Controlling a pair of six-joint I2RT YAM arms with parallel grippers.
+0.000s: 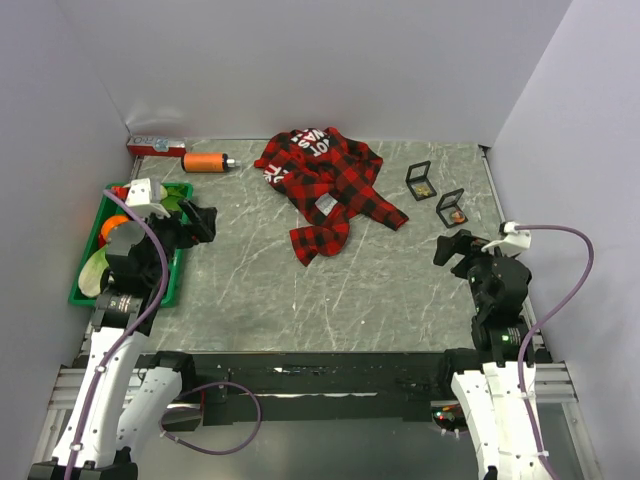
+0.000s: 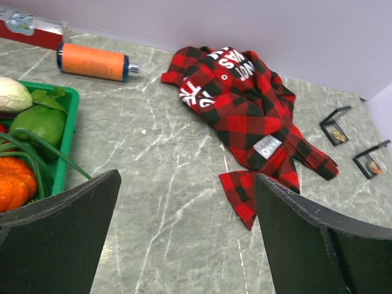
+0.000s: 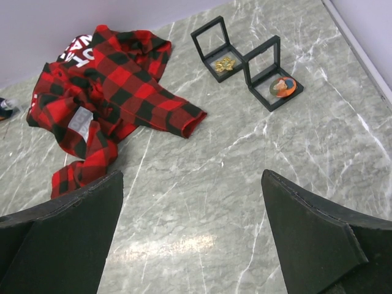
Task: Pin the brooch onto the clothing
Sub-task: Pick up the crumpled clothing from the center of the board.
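Grey marble-veined tabletop (image 1: 330, 290), walled in pale lavender at the back and both sides.

1. Left gripper (image 2: 187, 214): two black fingers (image 2: 67, 226) standing wide apart, nothing between them, poised above bare table at the left near side, just beside the tray.
2. Right gripper (image 3: 190, 214): black fingers (image 3: 312, 239) likewise spread wide, holding nothing, above bare table at the right near side.
3. Plaid shirt (image 1: 325, 185): red-and-black buffalo check, crumpled in a heap at the far centre of the table, well apart from both grippers. White block lettering shows at its far end, a small white label (image 2: 267, 147) lies near its middle, and one sleeve trails toward the near side.
4. First display case (image 3: 219, 49): black, lid propped open, right of the shirt; holds a gold brooch (image 3: 224, 62).
5. Second display case (image 3: 272, 79): black, open, touching or just beside the first on its near-right; holds a round brooch (image 3: 283, 86), orange with some green.
6. Green tray (image 2: 70, 122): at the left edge, carrying a green vegetable (image 2: 37, 122), an orange one (image 2: 15, 184), a whitish one (image 2: 12, 95) and long green stalks.
7. Orange cylinder (image 1: 205, 161): lying on its side, dark cap, far left.
8. Red box (image 1: 155, 146): against the back wall, just beyond the cylinder.
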